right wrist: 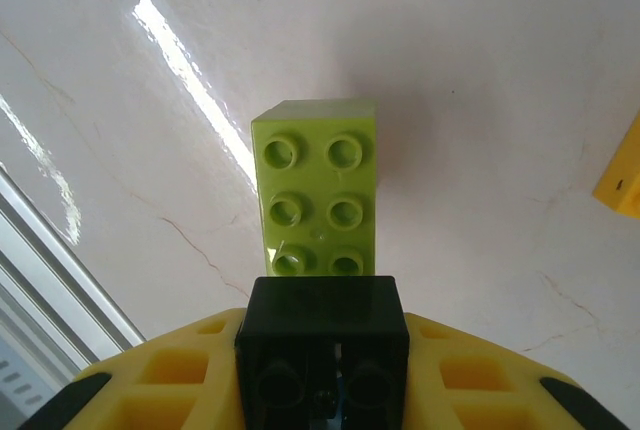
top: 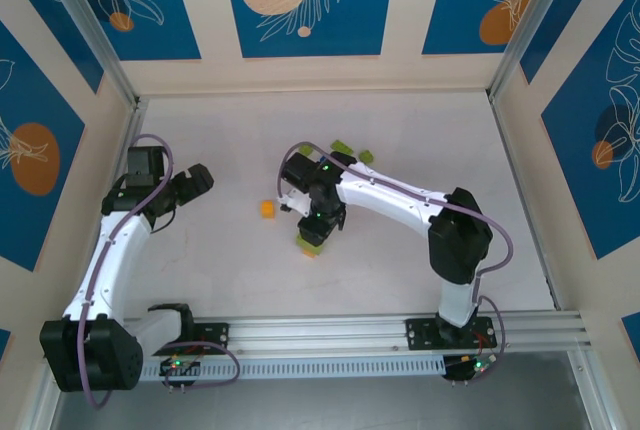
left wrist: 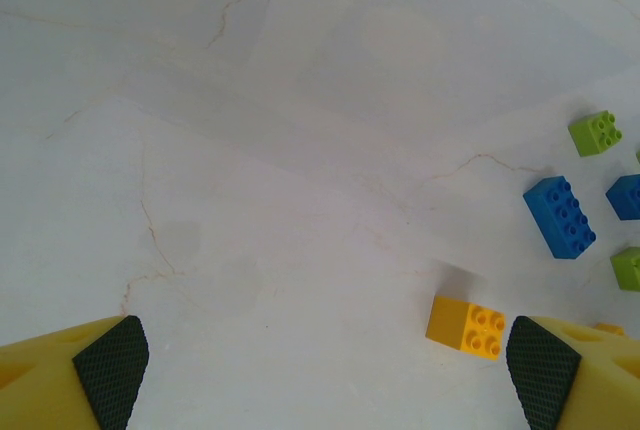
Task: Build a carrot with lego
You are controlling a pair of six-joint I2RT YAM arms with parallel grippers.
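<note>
As building happens at the middle of the bench (top: 420, 140), the right gripper (top: 320, 222) sits there, jaws clamped on a black brick (right wrist: 322, 335) meeting a lime brick (right wrist: 318, 190), apparently to join them. The left gripper (top: 190, 185) hovers toward the left edge, jaws wide, likely for the orange brick (left wrist: 466, 325).

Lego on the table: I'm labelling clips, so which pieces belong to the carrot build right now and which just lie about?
In the job:
black brick, clamped in the right gripper
lime green brick just ahead of it
orange brick, loose, probably carrot body

Lying about:
blue bricks and small green bricks, loose, beyond the open left gripper
</note>
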